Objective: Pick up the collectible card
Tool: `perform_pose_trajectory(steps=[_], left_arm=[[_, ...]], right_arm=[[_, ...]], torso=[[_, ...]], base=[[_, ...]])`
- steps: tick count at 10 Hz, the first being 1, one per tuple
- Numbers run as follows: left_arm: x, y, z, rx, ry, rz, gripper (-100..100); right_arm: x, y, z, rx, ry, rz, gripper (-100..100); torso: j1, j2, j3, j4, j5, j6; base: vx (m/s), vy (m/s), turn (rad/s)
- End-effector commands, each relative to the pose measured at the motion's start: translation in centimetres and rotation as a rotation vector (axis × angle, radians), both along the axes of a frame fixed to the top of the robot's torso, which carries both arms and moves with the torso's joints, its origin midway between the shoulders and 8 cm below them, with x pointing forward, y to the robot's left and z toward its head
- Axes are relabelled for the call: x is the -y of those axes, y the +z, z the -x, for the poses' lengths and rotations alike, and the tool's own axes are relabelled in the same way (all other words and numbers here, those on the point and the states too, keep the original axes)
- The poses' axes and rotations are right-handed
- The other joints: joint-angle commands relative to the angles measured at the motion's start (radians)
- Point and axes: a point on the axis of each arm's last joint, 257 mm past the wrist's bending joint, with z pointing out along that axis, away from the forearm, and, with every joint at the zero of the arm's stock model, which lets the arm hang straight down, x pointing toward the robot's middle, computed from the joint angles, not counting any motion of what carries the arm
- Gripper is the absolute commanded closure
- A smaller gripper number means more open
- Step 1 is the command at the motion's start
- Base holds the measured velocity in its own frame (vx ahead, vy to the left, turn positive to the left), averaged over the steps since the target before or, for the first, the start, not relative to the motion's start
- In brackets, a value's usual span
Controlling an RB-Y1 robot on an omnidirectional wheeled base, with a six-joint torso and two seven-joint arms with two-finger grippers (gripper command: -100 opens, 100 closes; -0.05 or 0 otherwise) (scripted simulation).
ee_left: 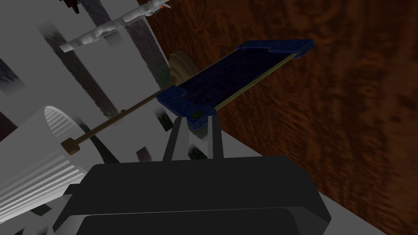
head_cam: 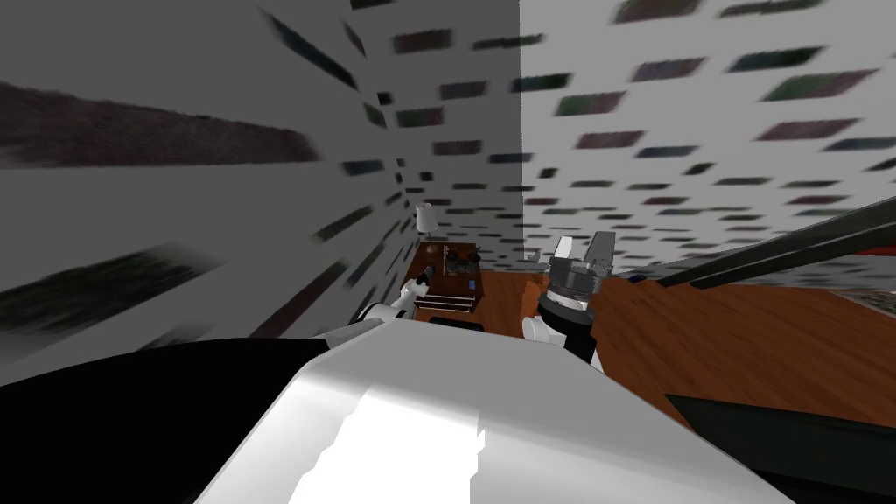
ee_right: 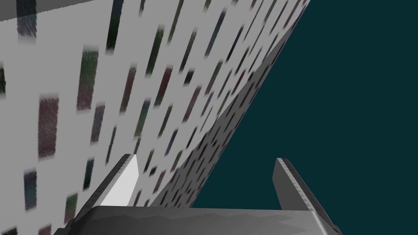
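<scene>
The collectible card [ee_left: 232, 77] is a flat dark blue rectangle with thicker blue corner pieces. My left gripper [ee_left: 196, 122] is shut on its near corner, one finger [ee_left: 173, 140] on each side, and holds it just off a brown wooden top [ee_left: 334, 106]. In the head view the left gripper [head_cam: 420, 284] reaches over a small wooden nightstand [head_cam: 455, 284] in the room's corner. My right gripper [head_cam: 584, 248] is raised beside it, open with nothing between its fingers [ee_right: 122, 183].
A lamp with a ribbed white shade [ee_left: 32, 163] and thin brass stem [ee_left: 114, 118] stands on the nightstand next to the card, the same lamp [head_cam: 426, 219] against the patterned walls. A pale figurine [ee_left: 110, 26] stands beyond. A long dark bar [head_cam: 770, 254] crosses the right.
</scene>
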Motion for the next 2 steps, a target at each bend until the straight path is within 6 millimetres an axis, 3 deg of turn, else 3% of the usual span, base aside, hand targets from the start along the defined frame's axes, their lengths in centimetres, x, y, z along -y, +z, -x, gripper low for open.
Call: perform_pose_trajectory(steps=[1,2], left_arm=[[0.0,0.0,0.0,0.0,0.0,0.0,100],[-0.01,0.02,-0.04,0.0,0.002,0.002,0]], right_arm=[[0.0,0.0,0.0,0.0,0.0,0.0,0],[0.0,0.0,0.0,0.0,0.0,0.0,0]], torso=[[0.0,0.0,0.0,0.0,0.0,0.0],[0.0,-0.002,-0.001,0.0,0.0,0.0]], base=[[-0.029,-0.001,-0.009],[-0.005,0.0,0.002]])
